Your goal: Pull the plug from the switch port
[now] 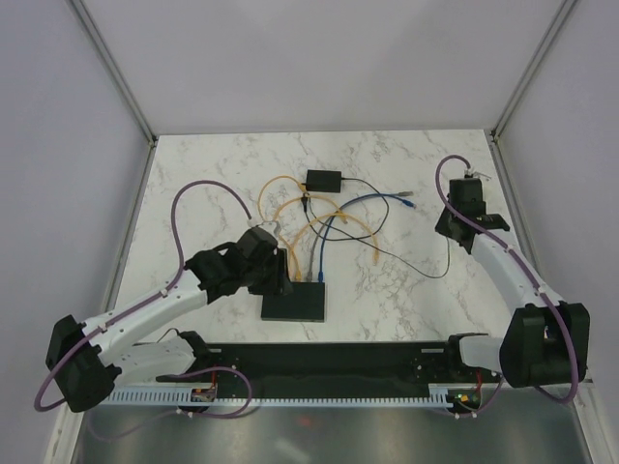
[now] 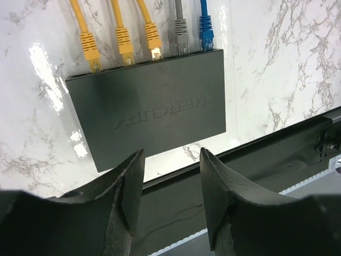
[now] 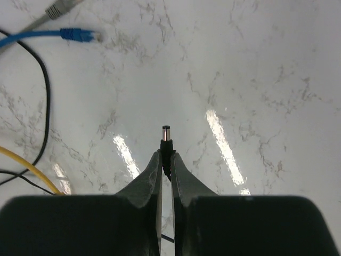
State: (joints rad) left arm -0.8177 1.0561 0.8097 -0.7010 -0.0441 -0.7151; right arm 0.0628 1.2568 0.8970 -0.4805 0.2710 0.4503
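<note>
A: First entry, left side?
B: The left claw (image 2: 171,156), spread, empty, hovering at the near edge of the switch (image 2: 149,109). The switch lies flat on the surface (image 2: 277,64).
A: Its sockets?
B: Three yellow plugs (image 2: 123,42), one grey plug (image 2: 182,32) and one blue plug (image 2: 205,29) sit along the far edge.
A: Right side?
B: The right claw (image 3: 165,160), pinching a barrel plug (image 3: 166,140) with its tip bare, well apart from the switch.

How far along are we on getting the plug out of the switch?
Looks mostly done: the right gripper is shut on a barrel plug, held well away from the switch. The left gripper is open by the switch. Probably left: set the plug down. Five network cables are seated in its sockets.
</note>
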